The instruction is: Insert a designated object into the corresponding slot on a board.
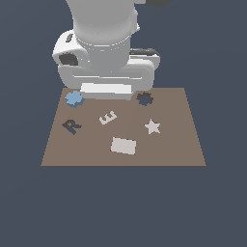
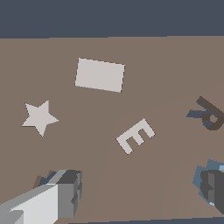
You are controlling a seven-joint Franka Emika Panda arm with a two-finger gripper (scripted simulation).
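1. Nearest in the exterior view, the board (image 1: 123,144) is a flat, matte brown panel, plain and smooth, widening toward the lower edge of the frame.
2. On it, low and central, lies a pale flat rectangle (image 1: 123,145), with a white five-pointed star (image 1: 152,126) to its upper right.
3. Further up sit a white block letter E (image 1: 107,117), tilted, and a dark letter R (image 1: 71,126) at the exterior view's left.
4. Beyond those, the light blue gear piece (image 1: 74,99) with its scalloped rim lies flat at the board's upper left corner.
5. Well apart from it, at upper centre-right, is the slot (image 1: 144,98), a dark toothed cutout; the arm's housing ends just above its top edge.
6. Farthest back, the glossy white arm (image 1: 103,43) fills the upper frame and hides the board's far edge.
7. The gripper (image 2: 140,192) stands wide apart with nothing between its fingers (image 2: 70,192); one finger overlaps the slot and the other the blue piece, both cut off by the frame, and whether they touch is unclear.
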